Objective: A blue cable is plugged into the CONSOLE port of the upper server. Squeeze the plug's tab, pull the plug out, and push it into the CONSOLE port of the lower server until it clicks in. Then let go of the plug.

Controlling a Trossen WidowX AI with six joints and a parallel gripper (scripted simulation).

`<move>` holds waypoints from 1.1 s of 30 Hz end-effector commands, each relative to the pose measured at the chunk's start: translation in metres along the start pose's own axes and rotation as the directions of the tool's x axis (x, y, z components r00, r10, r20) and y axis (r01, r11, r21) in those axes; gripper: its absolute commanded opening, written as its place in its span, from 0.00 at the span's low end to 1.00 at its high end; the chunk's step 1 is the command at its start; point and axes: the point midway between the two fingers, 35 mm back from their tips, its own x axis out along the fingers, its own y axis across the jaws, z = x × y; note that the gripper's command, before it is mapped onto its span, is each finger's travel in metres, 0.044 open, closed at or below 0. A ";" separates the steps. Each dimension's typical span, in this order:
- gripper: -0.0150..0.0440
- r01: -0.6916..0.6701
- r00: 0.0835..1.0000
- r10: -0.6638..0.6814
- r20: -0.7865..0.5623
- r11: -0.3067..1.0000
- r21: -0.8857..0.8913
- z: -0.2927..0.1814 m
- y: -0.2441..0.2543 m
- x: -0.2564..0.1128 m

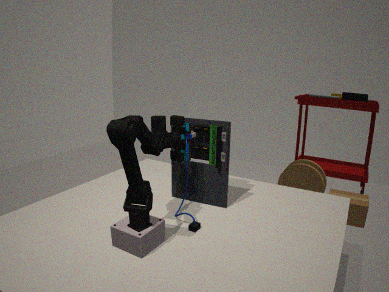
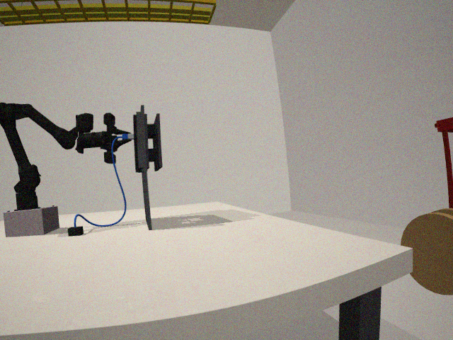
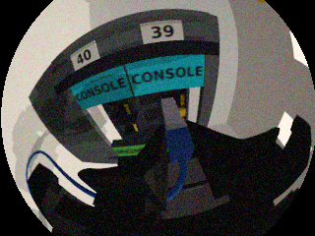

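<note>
1. Status of the gripper. The black parallel-jaw gripper point(image 1: 188, 135) point(image 2: 126, 137) point(image 3: 175, 126) is closed on the small plug with a blue boot and grey nose point(image 1: 189, 135) point(image 2: 126, 137) point(image 3: 180, 143). The plug is held level before the upper part of the upright dark grey panel point(image 1: 200, 182) point(image 2: 146, 197) point(image 3: 59, 123).

2. Position. The panel stands on the white rectangular counter point(image 1: 251, 235) point(image 2: 255, 263), towards its far edge in the top view and well apart from its right-hand corner. The thin blue cable point(image 1: 187, 176) point(image 2: 125, 199) point(image 3: 184, 172) hangs from the plug to a small black block point(image 1: 194, 226) point(image 2: 76, 231) on the counter, between that far edge and the near side.

3. Progress. Gripping is complete. The nose shows in front of the sockets, so extraction from the upper port is judged complete or nearly so; whether the tip is fully clear cannot be confirmed. Remaining: align with the lower CONSOLE port, insert until it clicks, release.

4. Markings. Two teal labels point(image 1: 186, 126) point(image 3: 167, 75) each read "CONSOLE". White number plates read "39" point(image 3: 162, 31) and "40" point(image 3: 84, 55); 39 is judged to be the upper server, 40 the lower. Green strips point(image 1: 213, 144) point(image 3: 129, 149) appear to read "MGMT", unclearly. No brand is legible.
</note>
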 end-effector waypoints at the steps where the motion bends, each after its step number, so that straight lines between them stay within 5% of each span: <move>1: 0.25 0.008 1.000 -0.008 -0.004 1.000 0.007 -0.001 -0.003 -0.003; 33: 0.25 0.006 1.000 -0.006 -0.004 1.000 0.008 0.000 -0.002 -0.022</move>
